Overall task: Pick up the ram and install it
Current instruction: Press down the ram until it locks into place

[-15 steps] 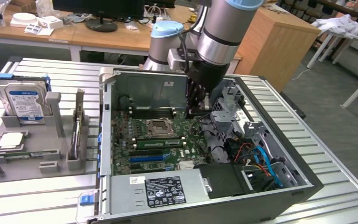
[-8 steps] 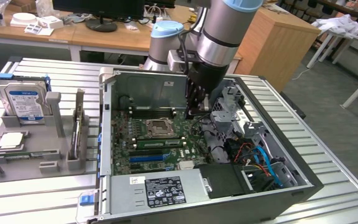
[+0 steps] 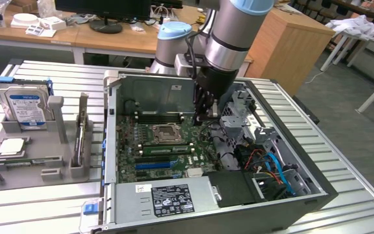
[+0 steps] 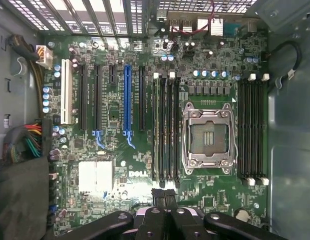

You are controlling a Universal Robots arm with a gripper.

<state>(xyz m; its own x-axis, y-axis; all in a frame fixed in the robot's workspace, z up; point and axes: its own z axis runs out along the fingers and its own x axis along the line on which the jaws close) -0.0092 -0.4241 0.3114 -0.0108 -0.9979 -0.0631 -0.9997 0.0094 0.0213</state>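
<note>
Ram stick, green and narrow, appears seated on edge in the slot bank between the CPU socket and the blue expansion slot, inside the open computer case. Its long axis runs from the exterior view's left to its right. A second ram stick appears to sit in the grey parts tray, outside the case on the exterior view's left and well apart from the arm. The gripper hangs over the motherboard with its fingers pressed together and nothing visible between them. In the wrist view the gripper stands at one end of the slot bank, in line with the slots' long axis. The seated stick is therefore much the nearer of the two.
</note>
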